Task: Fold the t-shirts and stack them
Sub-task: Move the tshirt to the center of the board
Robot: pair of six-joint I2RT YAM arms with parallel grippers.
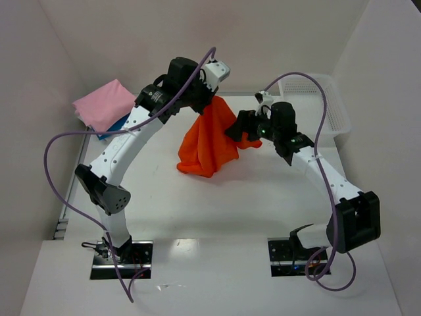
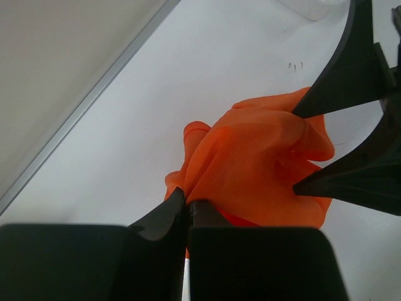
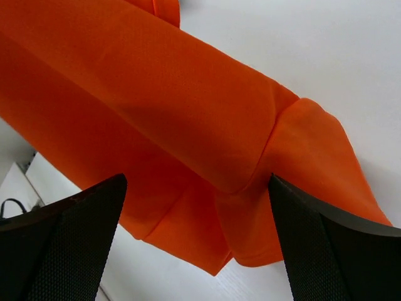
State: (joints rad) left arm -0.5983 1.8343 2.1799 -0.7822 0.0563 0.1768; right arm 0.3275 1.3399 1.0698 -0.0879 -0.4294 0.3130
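The bright orange t-shirt (image 1: 206, 145) hangs bunched from my left gripper (image 1: 209, 100), with its lower end resting on the table. In the left wrist view the left gripper (image 2: 187, 210) is shut on a fold of the orange t-shirt (image 2: 250, 163). My right gripper (image 1: 242, 131) is open, its fingers on either side of the shirt's right edge. In the right wrist view the right gripper (image 3: 197, 241) stands wide apart, with the orange t-shirt (image 3: 188, 125) between and beyond its fingers. The folded light pink t-shirt (image 1: 105, 104) lies at the back left on the blue t-shirt (image 1: 116, 125).
A white mesh basket (image 1: 331, 105) stands at the back right against the wall. Walls close in the table at the back and on both sides. Purple cables loop off both arms. The right gripper's fingers (image 2: 351, 69) show in the left wrist view.
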